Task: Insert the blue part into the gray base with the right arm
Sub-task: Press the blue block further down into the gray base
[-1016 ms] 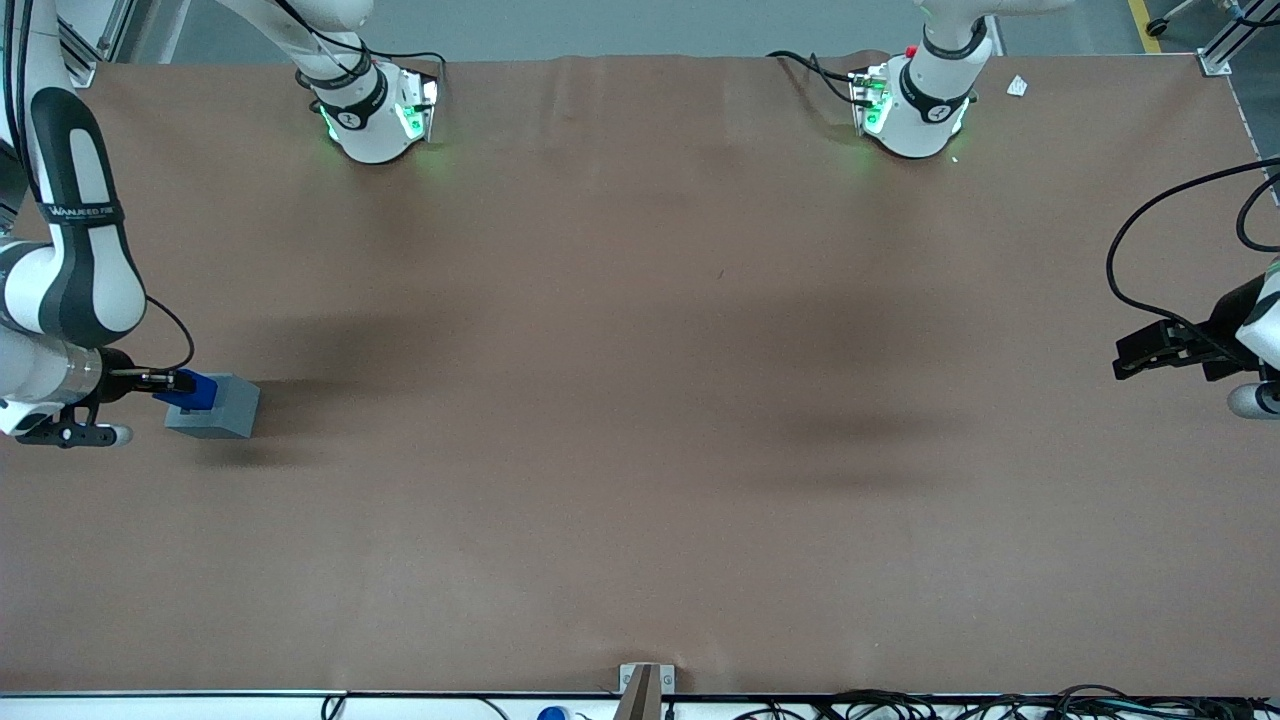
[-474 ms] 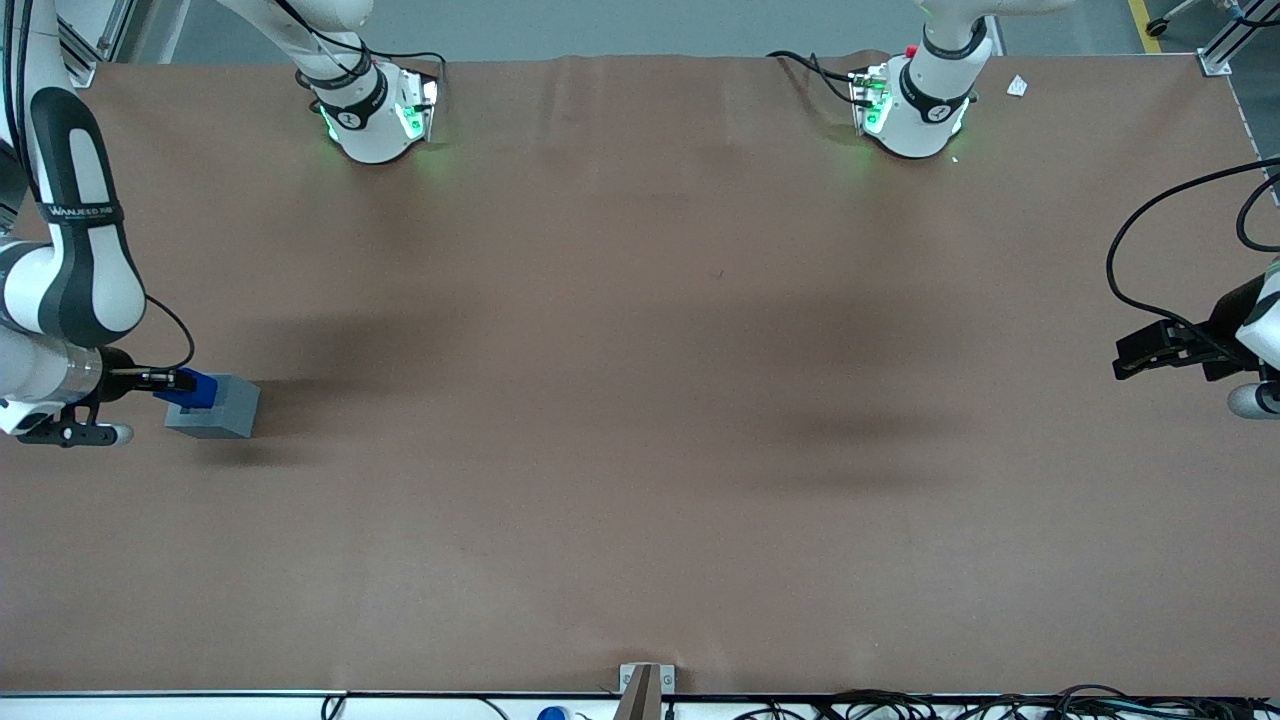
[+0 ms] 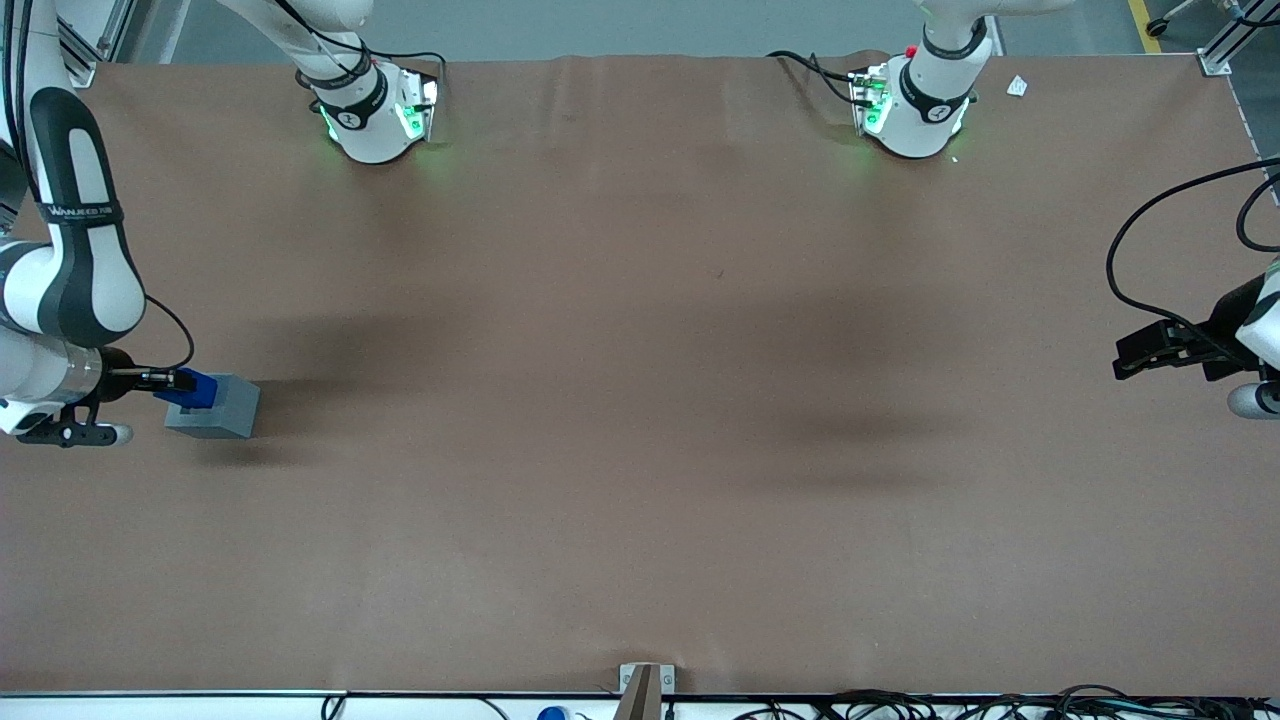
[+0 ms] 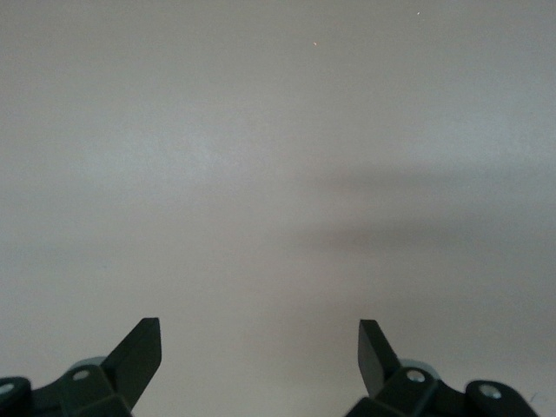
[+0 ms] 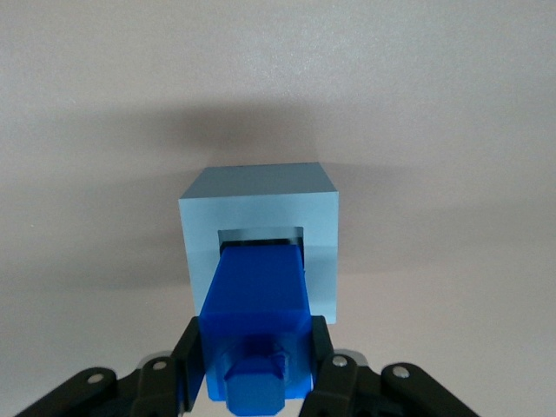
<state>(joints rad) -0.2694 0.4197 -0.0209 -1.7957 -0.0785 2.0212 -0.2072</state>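
The gray base [image 3: 215,407] hangs in the air above the brown table near the working arm's end. The blue part [image 3: 196,388] sits at the base's top, held by my right gripper [image 3: 176,381], which is shut on it. In the right wrist view the blue part [image 5: 258,323] is clamped between the two black fingers [image 5: 191,352], its stud toward the camera and its lower end inside the square recess of the gray base [image 5: 259,208]. The right arm [image 3: 62,260] reaches in from the table's edge.
Two arm bases [image 3: 372,110] [image 3: 915,105] with green lights stand at the table's edge farthest from the front camera. A small metal bracket [image 3: 645,685] sits at the near edge. The left wrist view shows only bare table [image 4: 278,174].
The blue part has not moved; the arm has barely moved either.
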